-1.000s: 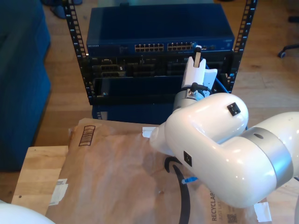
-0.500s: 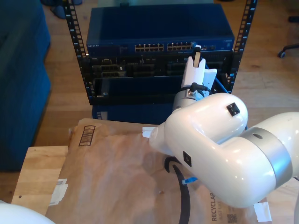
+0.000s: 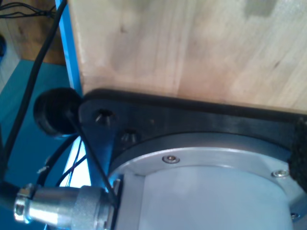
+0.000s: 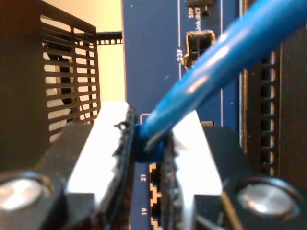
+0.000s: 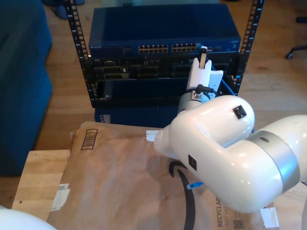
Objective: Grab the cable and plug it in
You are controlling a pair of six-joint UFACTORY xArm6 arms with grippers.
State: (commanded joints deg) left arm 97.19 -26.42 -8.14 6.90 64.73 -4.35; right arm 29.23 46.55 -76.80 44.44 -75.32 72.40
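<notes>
The cable (image 4: 225, 57) is cut off at one o'clock; its plug (image 4: 144, 143) is mostly hidden between pads (image 4: 122, 158).

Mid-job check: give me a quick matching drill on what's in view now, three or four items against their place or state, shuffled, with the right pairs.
Items:
1. cable
2. my second gripper
3. network switch
4. brown paper envelope

Places or states:
A. lying flat on the wooden table
B. top unit in the rack
C. pinched at its end between the jaws
D. held up at the switch's port row

Pairs: 1-C, 2-D, 3-B, 4-A
</notes>
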